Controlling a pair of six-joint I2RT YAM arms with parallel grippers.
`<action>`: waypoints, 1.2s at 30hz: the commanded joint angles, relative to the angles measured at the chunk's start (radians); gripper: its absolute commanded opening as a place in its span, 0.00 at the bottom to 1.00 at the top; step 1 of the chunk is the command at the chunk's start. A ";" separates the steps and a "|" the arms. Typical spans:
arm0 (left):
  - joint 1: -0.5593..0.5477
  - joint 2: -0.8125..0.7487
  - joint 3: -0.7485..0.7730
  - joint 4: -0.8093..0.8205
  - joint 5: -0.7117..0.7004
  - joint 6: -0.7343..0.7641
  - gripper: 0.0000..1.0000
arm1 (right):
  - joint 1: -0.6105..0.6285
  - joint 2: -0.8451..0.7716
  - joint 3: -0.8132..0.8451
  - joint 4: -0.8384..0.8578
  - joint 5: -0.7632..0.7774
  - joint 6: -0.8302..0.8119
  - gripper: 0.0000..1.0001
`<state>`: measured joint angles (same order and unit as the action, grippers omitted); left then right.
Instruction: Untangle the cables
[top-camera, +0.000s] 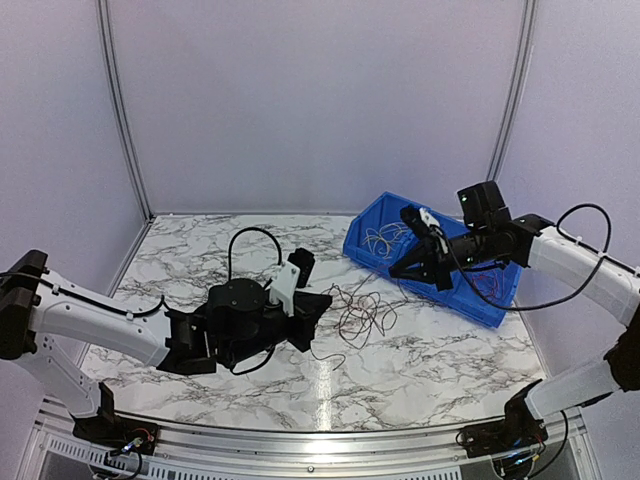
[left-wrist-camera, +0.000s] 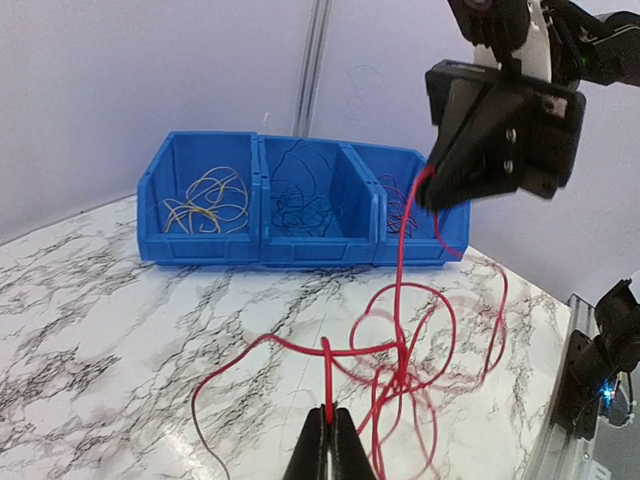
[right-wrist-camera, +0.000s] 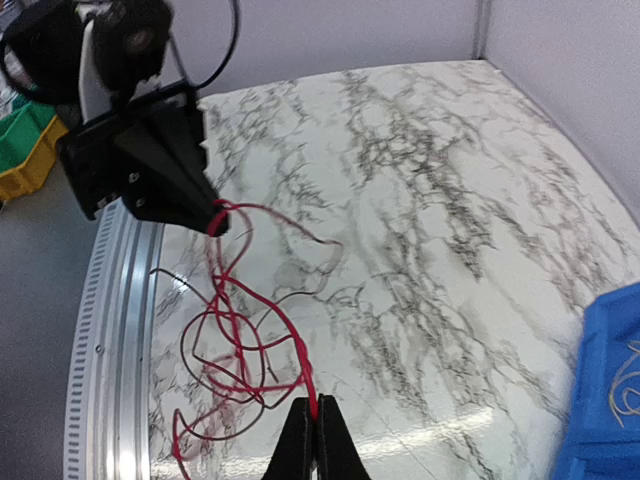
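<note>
One red cable (left-wrist-camera: 400, 290) is strung btwn both my grippers. The loose bunch of cables (top-camera: 362, 312) sits mid-frame in the top view, over the marble table (top-camera: 200, 250). It's just right of my left gripper (top-camera: 325, 303) and below-left of my right gripper (top-camera: 395, 272). Bunch is mostly red loops w/ at least one thin dark strand (right-wrist-camera: 190, 345) mixed in. In the right wrist view it fills the lower left of frame. Can't tell if the loops rest on the table or hang just above it.

Left gripper: fingers fully closed, pinching the red cable at bottom centre of the left wrist view. Cable rises from the tips, crosses itself at a knot-like spot, then climbs to upper right, where my right gripper's tips clamp it.

Right gripper: also shut tight on the red cable, at bottom centre of its own wrist view. The strand leads up-left to the left gripper's tips in the upper left.

Further out: blue bin (top-camera: 475, 305) w/ 3 compartments, right of centre in the top view, behind my right gripper. In the left wrist view, the left compartment holds tan cables (left-wrist-camera: 205, 200), the middle dark blue cables (left-wrist-camera: 300, 205), the right red cables (left-wrist-camera: 400, 212). Green and yellow bins (right-wrist-camera: 25, 150) show at the far left edge of the right wrist view, off the table.
</note>
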<state>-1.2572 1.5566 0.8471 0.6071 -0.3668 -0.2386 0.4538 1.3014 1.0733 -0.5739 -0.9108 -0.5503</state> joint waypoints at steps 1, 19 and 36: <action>-0.004 -0.100 -0.082 0.056 -0.121 0.004 0.00 | -0.138 -0.032 0.072 0.043 0.070 0.122 0.00; 0.013 -0.608 -0.495 -0.110 -0.626 -0.095 0.00 | -0.608 -0.150 0.035 0.336 0.274 0.462 0.00; 0.022 -0.947 -0.645 -0.393 -0.665 -0.300 0.00 | -0.641 -0.147 0.073 0.380 0.169 0.473 0.00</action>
<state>-1.2411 0.5457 0.2157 0.1829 -1.1049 -0.5247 -0.1799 1.1667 1.1088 -0.2169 -0.6765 -0.0837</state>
